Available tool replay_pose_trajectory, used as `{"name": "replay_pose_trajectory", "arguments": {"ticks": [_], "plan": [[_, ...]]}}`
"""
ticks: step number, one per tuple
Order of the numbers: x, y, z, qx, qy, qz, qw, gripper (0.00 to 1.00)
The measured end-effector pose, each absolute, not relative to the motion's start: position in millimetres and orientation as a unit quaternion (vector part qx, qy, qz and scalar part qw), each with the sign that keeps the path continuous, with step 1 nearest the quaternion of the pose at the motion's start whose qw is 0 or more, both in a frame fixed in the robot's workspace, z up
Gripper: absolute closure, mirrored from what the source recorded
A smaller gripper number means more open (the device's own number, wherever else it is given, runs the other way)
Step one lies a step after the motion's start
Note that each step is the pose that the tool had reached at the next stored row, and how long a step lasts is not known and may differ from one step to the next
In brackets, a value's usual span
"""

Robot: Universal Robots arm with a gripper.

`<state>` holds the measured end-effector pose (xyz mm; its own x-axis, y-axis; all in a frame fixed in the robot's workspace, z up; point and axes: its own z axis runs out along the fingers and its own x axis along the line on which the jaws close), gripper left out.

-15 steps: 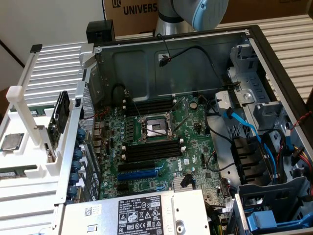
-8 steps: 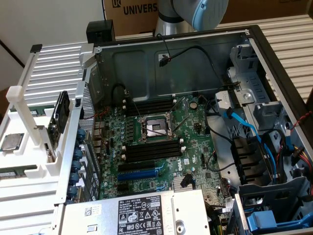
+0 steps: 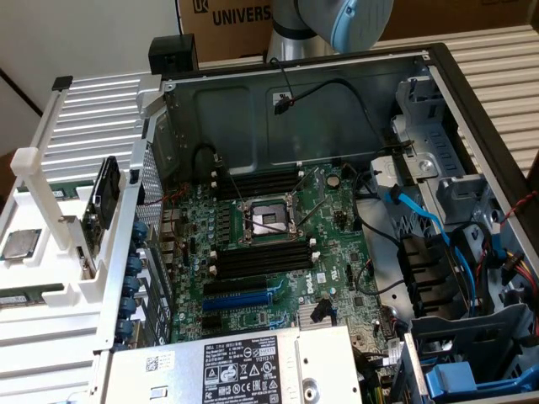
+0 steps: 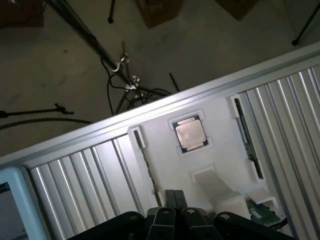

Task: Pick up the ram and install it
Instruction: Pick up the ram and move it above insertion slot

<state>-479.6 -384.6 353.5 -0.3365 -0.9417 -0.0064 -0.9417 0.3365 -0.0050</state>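
You can read "UNIVERS" in dark capitals on the cardboard box [image 3: 240,15]. The black label [image 3: 240,370] on the power supply [image 3: 328,353] seems to begin with "DELL", the rest too small to read. Just ahead of the gripper [image 4: 175,196], the square chip [image 4: 189,134] shows nothing you could read.

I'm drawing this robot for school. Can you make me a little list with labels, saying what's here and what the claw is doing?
place: open computer case with its green board showing
slots: long black slots on the board, looking empty
memory stick: memory stick stands on its edge in the white holder
also in holder: square silver chip
claw: gripper shut, holding nothing, over the holder
job so far: stick not yet picked up
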Motion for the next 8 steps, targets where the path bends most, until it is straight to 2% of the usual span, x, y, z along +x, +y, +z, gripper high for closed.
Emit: {"name": "replay_pose_trajectory", "arguments": {"ticks": [8], "plan": [[-482.7, -388.4, 347.4, -0.600, 0.800, 0.000, 0.005, 0.90]]}}
